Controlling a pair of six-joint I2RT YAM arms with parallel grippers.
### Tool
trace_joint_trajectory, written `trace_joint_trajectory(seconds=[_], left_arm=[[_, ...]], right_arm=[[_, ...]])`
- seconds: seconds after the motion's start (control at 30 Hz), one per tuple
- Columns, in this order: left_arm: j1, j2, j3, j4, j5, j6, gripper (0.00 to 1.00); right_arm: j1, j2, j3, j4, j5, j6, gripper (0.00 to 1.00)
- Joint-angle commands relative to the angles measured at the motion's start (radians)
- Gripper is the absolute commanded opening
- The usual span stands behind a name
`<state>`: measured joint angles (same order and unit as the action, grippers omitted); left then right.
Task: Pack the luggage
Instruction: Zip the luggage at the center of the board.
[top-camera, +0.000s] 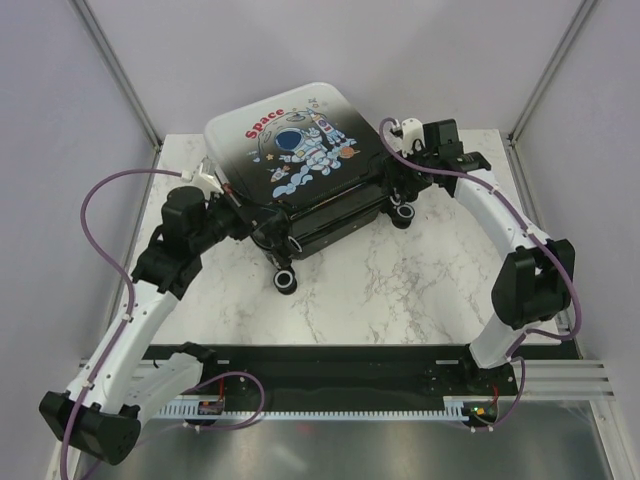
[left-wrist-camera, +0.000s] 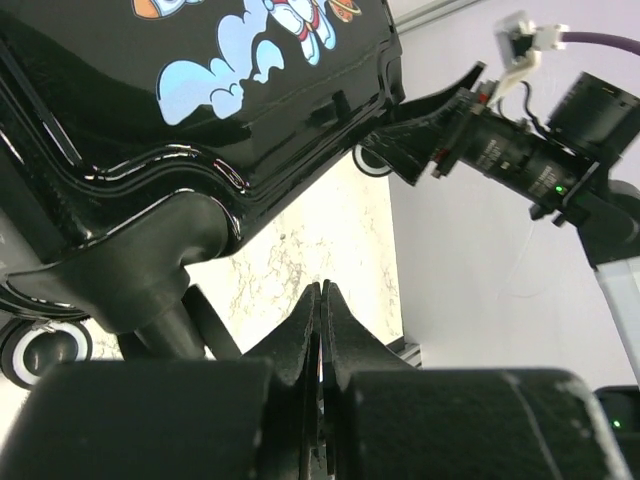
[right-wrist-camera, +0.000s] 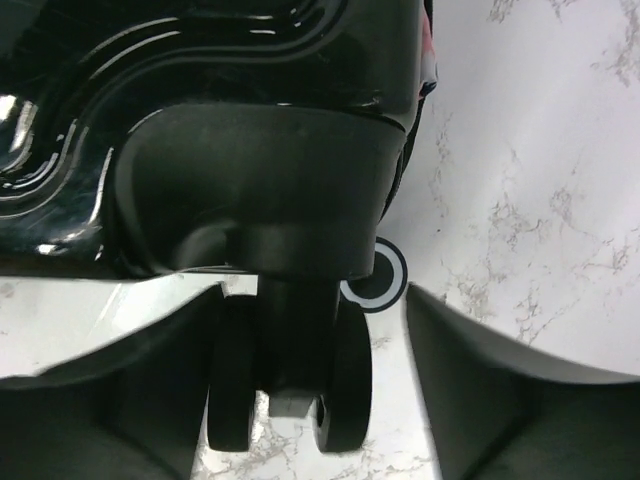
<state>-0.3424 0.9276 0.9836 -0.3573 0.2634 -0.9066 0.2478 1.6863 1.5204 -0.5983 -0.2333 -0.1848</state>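
The luggage (top-camera: 295, 150) lies flat and closed on the marble table, its astronaut and red "Space" print facing up. My left gripper (top-camera: 248, 224) is at its near-left side, above the shell's edge. In the left wrist view the left gripper (left-wrist-camera: 322, 290) is shut with nothing between its fingers, beside the black shell (left-wrist-camera: 200, 120). My right gripper (top-camera: 398, 192) is at the luggage's right corner. In the right wrist view the right gripper (right-wrist-camera: 312, 300) stands open astride a black twin wheel (right-wrist-camera: 290, 390) under the shell (right-wrist-camera: 200, 100), with a gap on the right side.
Another wheel (top-camera: 286, 281) sticks out at the luggage's near corner, and one (top-camera: 403, 212) sits by the right gripper. White walls and metal posts enclose the marble table (top-camera: 400, 290). The right arm (left-wrist-camera: 500, 150) shows across the left wrist view.
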Motion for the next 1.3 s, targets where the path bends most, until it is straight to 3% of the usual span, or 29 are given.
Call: trace_joint_trajectory(seconds=[0.0, 0.07, 0.1, 0.2, 0.47, 0.77, 1.03, 1.2, 1.27], left_arm=[[0.003, -0.044, -0.011, -0.008, -0.029, 0.029, 0.02], [0.003, -0.058, -0.01, -0.017, -0.044, 0.031, 0.02], [0.003, -0.062, -0.003, -0.032, -0.047, 0.034, 0.02], [0.002, -0.082, -0.002, -0.083, -0.075, 0.077, 0.02], [0.003, -0.167, -0.062, -0.241, -0.162, 0.155, 0.02], [0.003, -0.211, -0.118, -0.249, -0.173, 0.118, 0.02], [-0.006, -0.274, -0.276, -0.272, -0.217, 0.155, 0.02], [-0.078, -0.265, -0.382, -0.209, -0.292, 0.141, 0.03], [-0.136, -0.257, -0.419, -0.1, -0.335, 0.115, 0.06]], right_arm=[[0.013, 0.019, 0.052, 0.015, 0.012, -0.018, 0.73], [0.016, 0.023, 0.058, 0.012, 0.026, -0.015, 0.57], [0.019, 0.023, 0.063, 0.011, 0.034, -0.015, 0.36], [0.024, 0.024, 0.107, -0.021, 0.064, -0.012, 0.02], [0.07, 0.045, 0.268, -0.074, 0.186, -0.008, 0.0], [0.093, 0.127, 0.359, -0.052, 0.258, -0.015, 0.0], [0.094, 0.222, 0.389, -0.038, 0.252, 0.007, 0.0], [0.099, 0.23, 0.374, -0.025, 0.236, 0.031, 0.0], [0.099, 0.224, 0.363, -0.015, 0.236, 0.038, 0.0]])
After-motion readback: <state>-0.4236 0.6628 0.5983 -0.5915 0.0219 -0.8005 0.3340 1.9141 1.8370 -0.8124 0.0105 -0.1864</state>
